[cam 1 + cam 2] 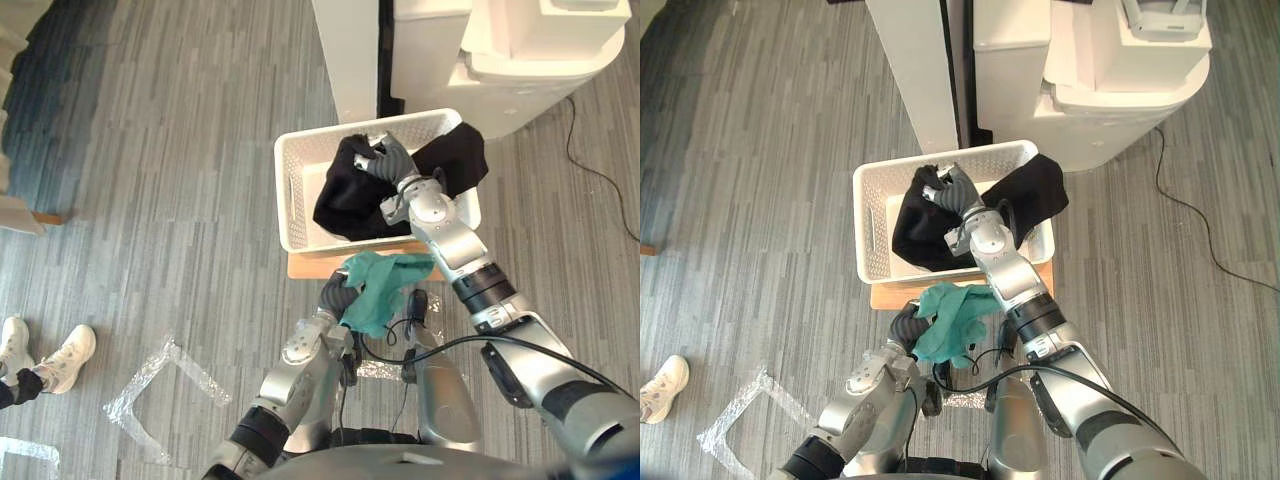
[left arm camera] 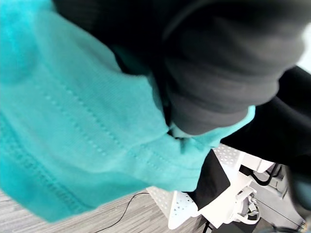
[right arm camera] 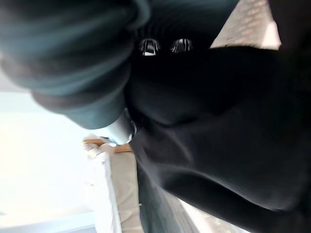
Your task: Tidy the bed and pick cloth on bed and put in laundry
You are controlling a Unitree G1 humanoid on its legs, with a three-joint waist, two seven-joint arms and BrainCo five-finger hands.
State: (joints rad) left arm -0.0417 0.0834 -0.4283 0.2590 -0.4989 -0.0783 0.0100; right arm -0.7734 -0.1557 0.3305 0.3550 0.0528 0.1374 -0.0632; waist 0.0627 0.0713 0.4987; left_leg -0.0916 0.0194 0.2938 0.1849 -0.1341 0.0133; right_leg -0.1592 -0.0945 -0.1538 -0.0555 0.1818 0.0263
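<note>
Deposit step: right hand [image 1: 388, 158] clenched on black garment [image 1: 345, 205] inside white laundry basket [image 1: 287, 200]. Left hand [image 1: 335, 292], grip closed, carries teal cloth [image 1: 380, 290] just outside it. Next: release, then lift teal cloth over the rim

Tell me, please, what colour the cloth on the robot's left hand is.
Teal: the cloth on the left hand shows best in the left wrist view.
</note>
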